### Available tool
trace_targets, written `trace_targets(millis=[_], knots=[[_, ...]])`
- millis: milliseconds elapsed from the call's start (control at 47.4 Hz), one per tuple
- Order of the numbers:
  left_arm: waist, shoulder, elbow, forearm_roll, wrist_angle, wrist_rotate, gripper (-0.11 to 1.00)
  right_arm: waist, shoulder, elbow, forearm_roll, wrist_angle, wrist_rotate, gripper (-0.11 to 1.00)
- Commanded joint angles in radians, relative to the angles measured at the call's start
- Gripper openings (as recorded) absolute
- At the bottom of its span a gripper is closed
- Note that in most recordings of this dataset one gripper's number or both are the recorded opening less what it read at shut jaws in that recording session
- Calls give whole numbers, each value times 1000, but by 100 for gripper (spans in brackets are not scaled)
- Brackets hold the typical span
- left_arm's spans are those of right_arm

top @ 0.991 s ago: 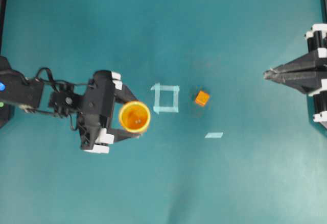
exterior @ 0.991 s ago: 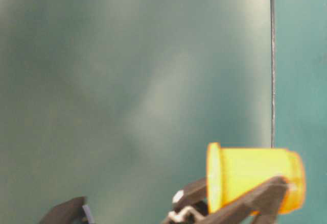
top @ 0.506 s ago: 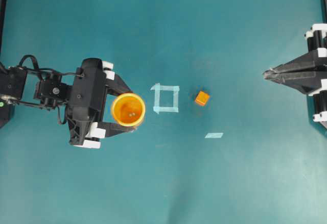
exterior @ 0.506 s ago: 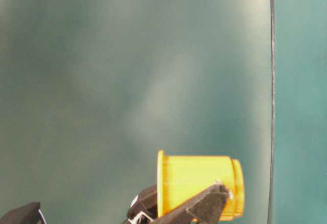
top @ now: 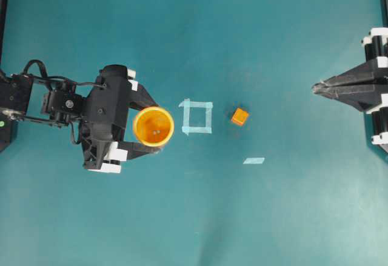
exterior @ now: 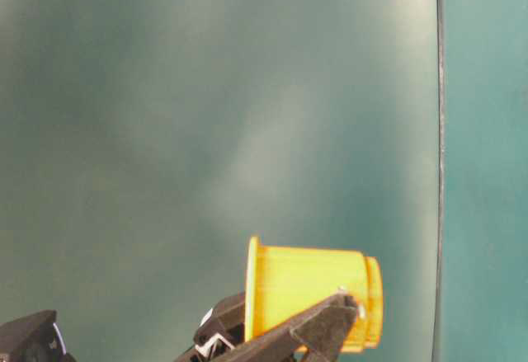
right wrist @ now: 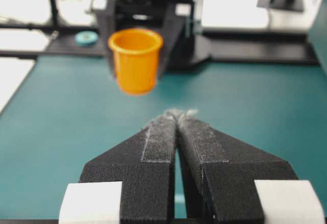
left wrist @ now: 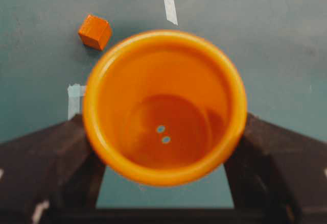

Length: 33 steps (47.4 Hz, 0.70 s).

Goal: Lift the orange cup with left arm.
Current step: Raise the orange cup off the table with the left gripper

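Note:
The orange cup (top: 153,126) is upright between the two black fingers of my left gripper (top: 152,127), which is shut on its sides. In the right wrist view the cup (right wrist: 135,60) hangs clear above the teal table, in front of the left arm. The left wrist view looks straight down into the cup (left wrist: 163,106), with a finger (left wrist: 46,168) on each side of it. At table level the cup (exterior: 309,296) shows held in the fingers. My right gripper (top: 315,88) rests at the right edge, its pads (right wrist: 162,137) pressed together on nothing.
A small orange cube (top: 239,117) lies on the table right of a pale tape square (top: 197,117). A short tape strip (top: 254,160) lies below and to the right of the cube. The cube (left wrist: 95,31) also shows beyond the cup's rim.
The left arm has drawn back to the left and slightly up in the overhead view, carrying the cup with it. The right arm, cube and tape have not moved.

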Motion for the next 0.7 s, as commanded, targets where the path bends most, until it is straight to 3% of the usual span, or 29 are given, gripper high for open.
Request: trace_targets(millis=[0,675], knots=[[3,-18,-28,3,-3,2,64,2,3,-34,2,-6,2,0],[2,-20,-28,3,-3,0,64,2,3,-34,2,9,2,0]])
